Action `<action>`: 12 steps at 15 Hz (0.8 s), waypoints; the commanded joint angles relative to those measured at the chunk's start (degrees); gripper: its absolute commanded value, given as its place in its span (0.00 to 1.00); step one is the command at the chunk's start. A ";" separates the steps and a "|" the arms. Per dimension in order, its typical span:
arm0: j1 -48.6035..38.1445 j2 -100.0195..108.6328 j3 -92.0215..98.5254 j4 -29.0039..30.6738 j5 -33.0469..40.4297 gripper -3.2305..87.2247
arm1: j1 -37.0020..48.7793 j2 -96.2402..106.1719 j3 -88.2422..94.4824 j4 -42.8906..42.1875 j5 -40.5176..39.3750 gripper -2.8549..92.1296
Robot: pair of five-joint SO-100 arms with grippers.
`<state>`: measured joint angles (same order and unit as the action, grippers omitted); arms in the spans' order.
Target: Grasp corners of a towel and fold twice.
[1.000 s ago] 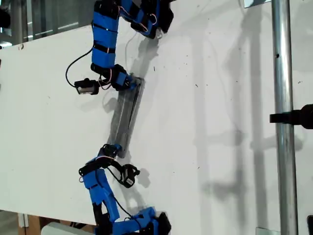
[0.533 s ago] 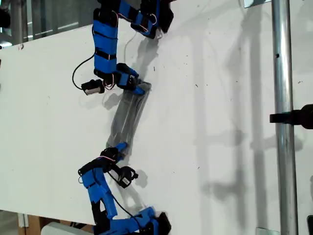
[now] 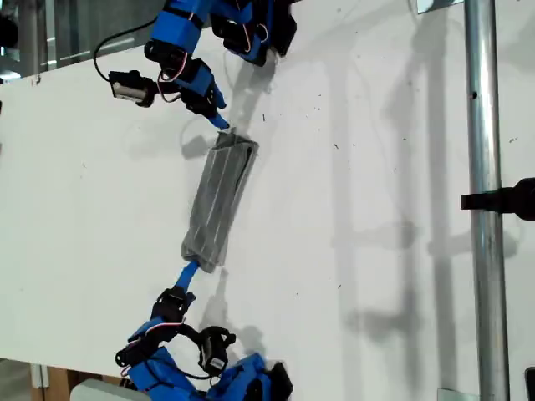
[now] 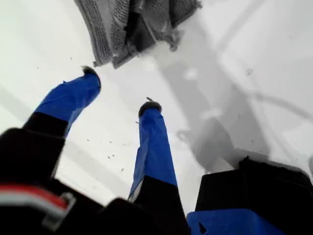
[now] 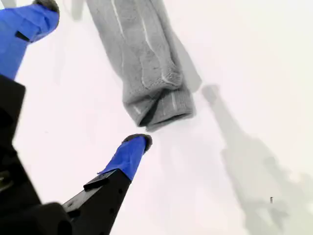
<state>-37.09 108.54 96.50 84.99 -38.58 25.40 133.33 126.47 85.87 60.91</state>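
Fingers [image 4: 73, 95] of my first gripper [image 4: 120, 88] stand apart, gripping nothing. Both dark tips sit just short of one end of the towel [image 4: 132, 24]. At this end the grey layers are bunched and uneven.

Fingers [image 5: 128, 156] of my second gripper [image 5: 93, 73] are also spread wide and empty. One tip is just beside the towel [image 5: 142, 54] at a neatly folded end, and the other is well off to one side. Pale stripes run along the strip's length.

Exterior view: the towel [image 3: 219, 200] lies flat on the table [image 3: 376, 209] as a narrow folded strip, slightly slanted. One arm [image 3: 171, 29] points its blue tip at the strip's far end, close to it but not gripping it. The other arm [image 3: 159, 368] points at the near end — its tip is just beside the cloth, and I cannot tell whether it touches. The wrist views do not settle which arm is first and which is second.

To the exterior view's right of the towel there is bare table with arm shadows — beyond it, well apart from the towel, a metal pole [image 3: 485, 209] runs upright.
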 commanded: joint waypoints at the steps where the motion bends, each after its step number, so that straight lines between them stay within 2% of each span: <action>1: 8.61 16.96 13.10 -7.47 -2.55 0.53 | -2.55 14.15 10.81 -2.72 7.47 0.32; 2: 12.83 24.87 20.13 -10.81 -4.92 0.53 | -5.27 22.32 16.00 -5.27 8.79 0.35; 3: 16.70 31.46 26.54 -13.62 -8.26 0.53 | -6.68 28.30 20.30 -7.56 9.40 0.34; 6: 27.42 37.00 38.06 -19.78 -15.91 0.54 | -8.70 27.25 25.49 -18.63 12.39 0.45; 9: 36.30 44.74 43.15 -22.32 -17.67 0.54 | -7.73 13.27 23.38 -25.66 14.41 0.49; 12: 39.99 69.79 55.90 -22.68 -21.01 0.51 | -7.03 -9.32 15.21 -28.48 19.25 0.50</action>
<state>1.23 166.73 149.50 62.49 -58.10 17.84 131.92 147.48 58.71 78.49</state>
